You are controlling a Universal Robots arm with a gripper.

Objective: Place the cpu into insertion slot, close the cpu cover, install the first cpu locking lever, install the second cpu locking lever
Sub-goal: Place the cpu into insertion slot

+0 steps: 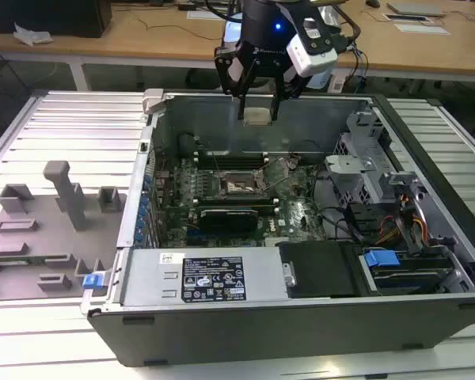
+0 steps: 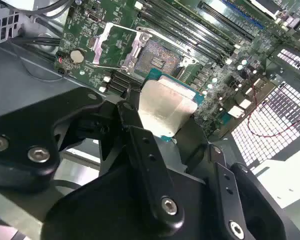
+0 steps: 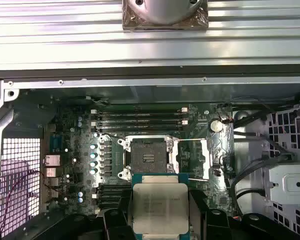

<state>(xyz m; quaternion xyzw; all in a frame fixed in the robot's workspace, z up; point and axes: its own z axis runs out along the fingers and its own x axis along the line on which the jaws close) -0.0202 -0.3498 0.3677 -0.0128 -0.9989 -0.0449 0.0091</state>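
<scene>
Over the open computer case [image 1: 222, 317], hovered with gripper [image 1: 258, 115] pinching the cpu [image 3: 160, 212], bare socket [image 3: 149, 159] somewhere below it.

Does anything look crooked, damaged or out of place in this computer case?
Nothing stands out. The gripper holds the cpu squarely in its jaws above the open case; the socket is empty, its cpu cover swung open beside it.

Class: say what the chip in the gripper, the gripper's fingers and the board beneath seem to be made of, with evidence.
The cpu: metal lid, dull silver-beige sheen, over a blue-green substrate edge. Fingers of the gripper: probably black plastic or coated metal; matte, bolted. The motherboard: green lacquered laminate, likely fibreglass, studded with soldered parts.
</scene>
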